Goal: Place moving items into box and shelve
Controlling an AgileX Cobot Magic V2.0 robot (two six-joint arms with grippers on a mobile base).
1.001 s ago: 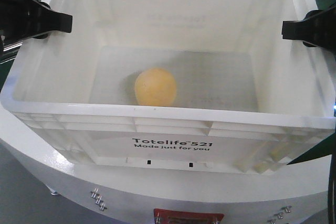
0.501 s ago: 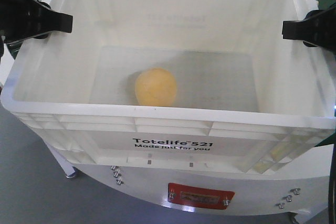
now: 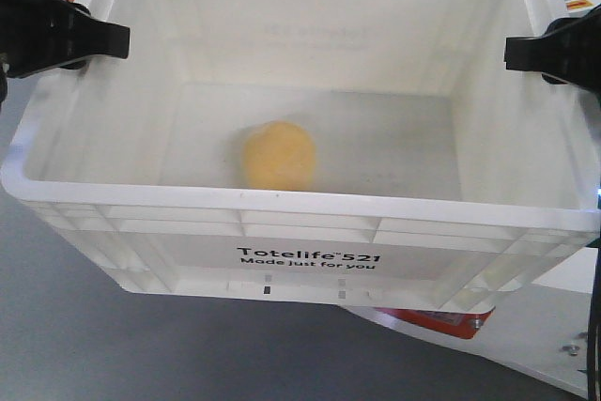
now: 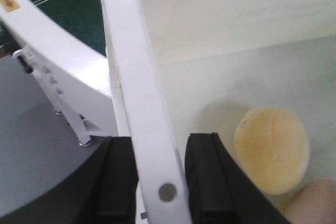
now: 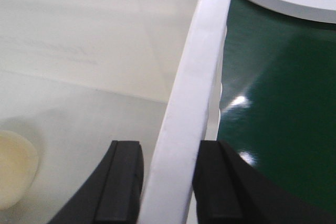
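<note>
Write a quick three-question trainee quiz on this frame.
1. True or false: the left gripper clamps the white crate by its wall, one finger inside, one outside.
2. In the left wrist view, how many egg-shaped lumps lie in the crate? A) none B) one C) two
3. Fill in: the crate's front print reads "Totelife ___".
Key: 1 true. 2 C: the yellow-orange lump and the pinkish-brown lump. 3 521.

Glossy, smooth white plastic crate (image 3: 310, 206); smooth, matt yellow-orange lump (image 3: 278, 157).
</note>
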